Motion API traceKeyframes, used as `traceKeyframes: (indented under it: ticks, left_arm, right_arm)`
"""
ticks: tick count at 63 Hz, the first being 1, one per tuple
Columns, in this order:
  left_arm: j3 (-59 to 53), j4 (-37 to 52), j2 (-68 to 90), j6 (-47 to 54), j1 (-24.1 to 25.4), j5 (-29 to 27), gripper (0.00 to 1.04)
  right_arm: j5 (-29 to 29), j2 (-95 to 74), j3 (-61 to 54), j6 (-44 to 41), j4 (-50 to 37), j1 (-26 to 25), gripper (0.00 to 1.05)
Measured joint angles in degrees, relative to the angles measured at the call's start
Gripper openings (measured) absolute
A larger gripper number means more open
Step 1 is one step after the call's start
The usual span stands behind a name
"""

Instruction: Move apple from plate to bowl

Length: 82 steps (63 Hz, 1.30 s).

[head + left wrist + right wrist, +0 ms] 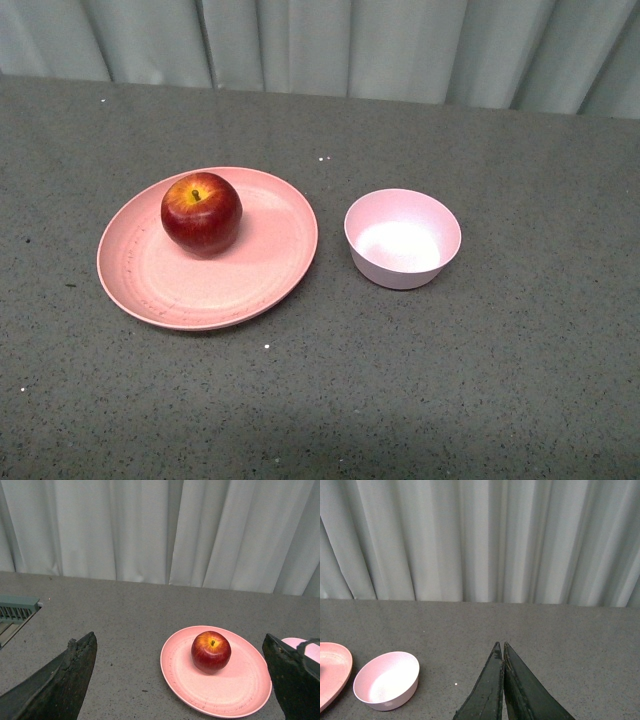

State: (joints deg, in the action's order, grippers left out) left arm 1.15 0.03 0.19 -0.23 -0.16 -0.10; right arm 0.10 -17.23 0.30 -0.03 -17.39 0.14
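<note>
1. Three task things share the grey speckled tabletop (480, 380), with a pale pleated curtain (350, 45) hanging behind its far edge.
2. Leftmost is the left tool (179, 636), seen only from its own wrist camera. Its two dark fingers (65, 680) stand spread wide, gripping nothing, and it is held clear of the plate (150, 280) on the near-left side. A pale green slatted fixture (17, 611) lies at the tabletop's edge, well apart from the plate.
3. Next comes the plate itself, wide, shallow and salmon-pink, lying flat on the tabletop.
4. On the plate's far half rests the apple (201, 213), dark red and glossy. Its short stem and yellow-orange patch point upward. It touches the plate's surface and stays inside the rim.
5. Just beside the plate on its right stands the bowl (395, 275), small, deep and pale pink. It sits upright with its whitish inside facing up. A narrow strip of tabletop separates its wall from the plate's rim, so the two do not touch.
6. Furthest right is the right tool (501, 645), seen only from its wrist camera. Its two dark fingers are pressed together at the tips with nothing between them. It is beyond the bowl from the plate, well apart from both.
</note>
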Motion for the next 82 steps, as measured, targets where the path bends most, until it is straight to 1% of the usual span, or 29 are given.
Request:
traceKeyframes:
  ticks: [27, 28, 32, 34, 48, 50, 52, 53, 59, 60, 61, 62, 63, 66, 67, 69, 70, 75, 79, 80, 82]
  left_arm:
    - [0.0, 0.0, 0.0, 0.0, 0.0, 0.0, 0.98]
    - [0.0, 0.0, 0.0, 0.0, 0.0, 0.0, 0.98]
    - [0.0, 0.0, 0.0, 0.0, 0.0, 0.0, 0.98]
    - [0.0, 0.0, 0.0, 0.0, 0.0, 0.0, 0.98]
    - [0.0, 0.0, 0.0, 0.0, 0.0, 0.0, 0.98]
    - [0.0, 0.0, 0.0, 0.0, 0.0, 0.0, 0.98]
    - [0.0, 0.0, 0.0, 0.0, 0.0, 0.0, 0.98]
    - [0.0, 0.0, 0.0, 0.0, 0.0, 0.0, 0.98]
    - [0.0, -0.1, 0.1, -0.1, -0.2, -0.4, 0.98]
    - [0.1, -0.5, 0.3, -0.3, -0.7, -2.0, 0.98]
    - [0.3, -1.6, 0.8, -0.8, -1.7, -6.0, 0.98]
    - [0.5, -2.3, 1.2, -0.9, -2.3, -7.9, 0.98]
    - [0.6, -3.1, 2.1, -1.5, -3.5, -11.6, 0.98]
    - [0.6, -3.4, 4.5, -2.5, -5.2, -18.5, 0.98]
    - [0.6, -3.3, 5.4, -2.6, -5.7, -20.1, 0.98]
    - [0.6, -2.2, 6.8, -2.7, -6.6, -21.3, 0.98]
    - [0.6, -1.7, 7.3, -2.7, -6.8, -21.4, 0.98]
    - [0.8, 4.8, 13.1, -3.0, -8.4, -20.3, 0.98]
    - [2.3, 17.5, 26.4, -3.8, -9.7, -18.0, 0.98]
    - [2.8, 20.3, 29.9, -4.1, -10.0, -17.6, 0.98]
    - [3.8, 24.2, 35.0, -4.3, -10.4, -17.0, 0.98]
  right_arm:
    - [0.0, 7.1, 0.0, 0.0, 7.0, 0.0, 0.01]
    - [0.0, 7.5, 0.0, 0.0, 7.5, 0.0, 0.01]
    - [-0.1, 13.6, 0.0, 0.0, 15.6, 0.0, 0.01]
    - [-0.1, 15.2, 0.0, 0.0, 16.8, 0.0, 0.01]
    - [-0.1, 16.9, 0.0, 0.0, 17.3, 0.0, 0.01]
    - [-0.1, 16.9, 0.0, -0.1, 17.3, 0.0, 0.05]
    - [-0.1, 17.0, 0.0, -0.1, 17.3, 0.0, 0.12]
    - [-0.1, 17.0, 0.0, -0.1, 17.3, 0.0, 0.13]
    - [-0.1, 17.0, 0.0, -0.1, 17.3, 0.0, 0.33]
    - [-0.1, 17.0, 0.0, -0.1, 17.3, 0.0, 0.35]
    - [-0.1, 17.0, 0.0, -0.1, 17.3, 0.0, 0.38]
    - [-0.2, 17.0, 0.0, -0.1, 17.3, 0.0, 0.40]
    - [-0.2, 17.0, 0.0, -0.1, 17.3, 0.0, 0.44]
    - [0.0, 17.0, 0.0, -0.1, 17.3, 0.0, 0.53]
    - [0.0, 17.0, 0.0, -0.1, 17.3, 0.0, 0.54]
    - [-0.1, 17.0, 0.0, -0.1, 17.3, 0.0, 0.62]
    - [0.0, 17.0, 0.0, -0.1, 17.3, 0.0, 0.63]
    - [0.0, 17.0, 0.0, -0.1, 17.4, 0.0, 0.77]
    - [-0.2, 17.0, 0.0, -0.1, 17.4, 0.0, 0.95]
    - [-0.2, 17.0, 0.0, 0.0, 17.4, 0.0, 0.97]
    - [-0.2, 17.0, 0.0, 0.0, 17.4, 0.0, 0.96]
